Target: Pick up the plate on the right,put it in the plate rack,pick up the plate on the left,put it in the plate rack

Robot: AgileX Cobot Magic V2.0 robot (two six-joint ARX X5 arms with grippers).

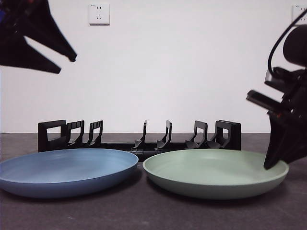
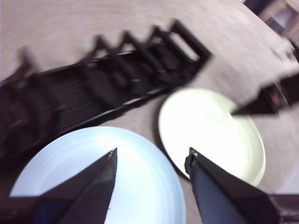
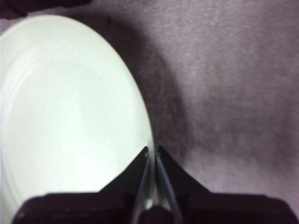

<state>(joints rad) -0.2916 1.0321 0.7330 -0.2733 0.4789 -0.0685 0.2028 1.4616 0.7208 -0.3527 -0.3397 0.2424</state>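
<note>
Plates come first, nearest the front camera: a blue plate (image 1: 67,170) and a green plate (image 1: 215,171) lie flat, side by side on the dark desk (image 1: 144,213), close but apparently not touching. The green one is the plate on the right, so it is the first to go. The right gripper (image 3: 152,151) has its 2 jaws nearly together on that plate's outer rim, 1 jaw inside the lip and 1 outside, judging by the right wrist view; the plate rests on the desk, not yet lifted. A rim pinch likely suits it, since a flat plate offers no other hold and must be tipped upright for a slot.

Behind both plates stands the plate rack (image 1: 139,136), long, low and black, every slot empty.

High above the blue plate the left gripper (image 2: 152,156) hangs with jaws half open, holding nothing, presumably waiting its turn.

Farthest back is a plain white wall (image 1: 182,62) with 2 sockets (image 1: 99,14).
</note>
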